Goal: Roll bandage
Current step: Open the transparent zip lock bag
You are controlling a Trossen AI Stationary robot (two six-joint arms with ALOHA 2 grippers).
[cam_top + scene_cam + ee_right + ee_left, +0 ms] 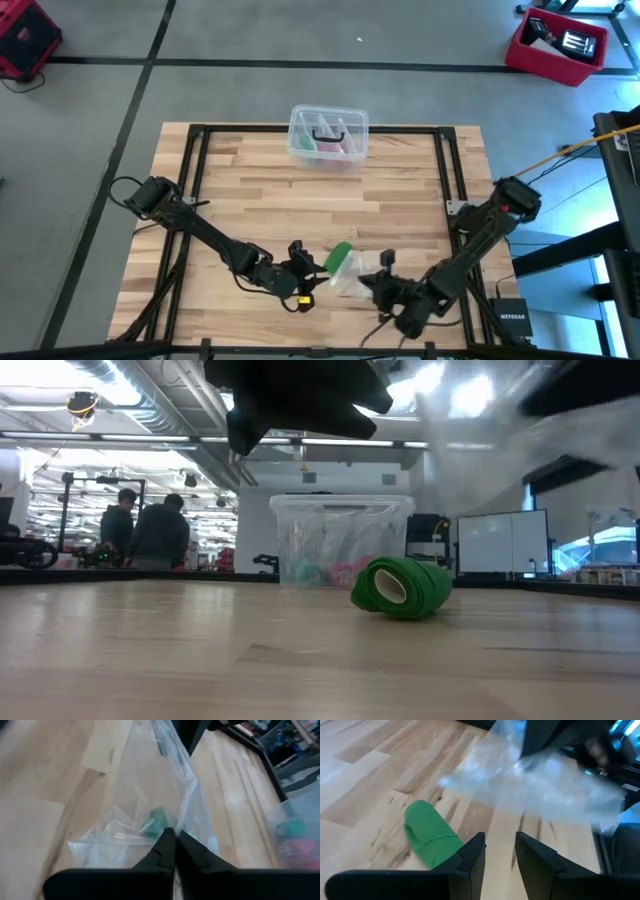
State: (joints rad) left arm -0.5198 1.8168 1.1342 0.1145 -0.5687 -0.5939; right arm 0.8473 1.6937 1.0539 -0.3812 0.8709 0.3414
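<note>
On the desk (300, 190), the clear plastic bag (150, 805) hangs pinched in the clenched right pincer (173, 837). The bandage (402, 587) lies rolled just beside the released left pincer (500, 851); better lift the bag clear without dragging the roll.

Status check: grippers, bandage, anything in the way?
Left gripper open, empty, beside bandage. Right gripper shut on clear plastic bag. Bandage rolled, on table. Bag hangs close by.

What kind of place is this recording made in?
Probably a robotics lab or workshop: a wooden table on bare concrete floor, exposed ceiling ducts, and people at benches behind.
</note>
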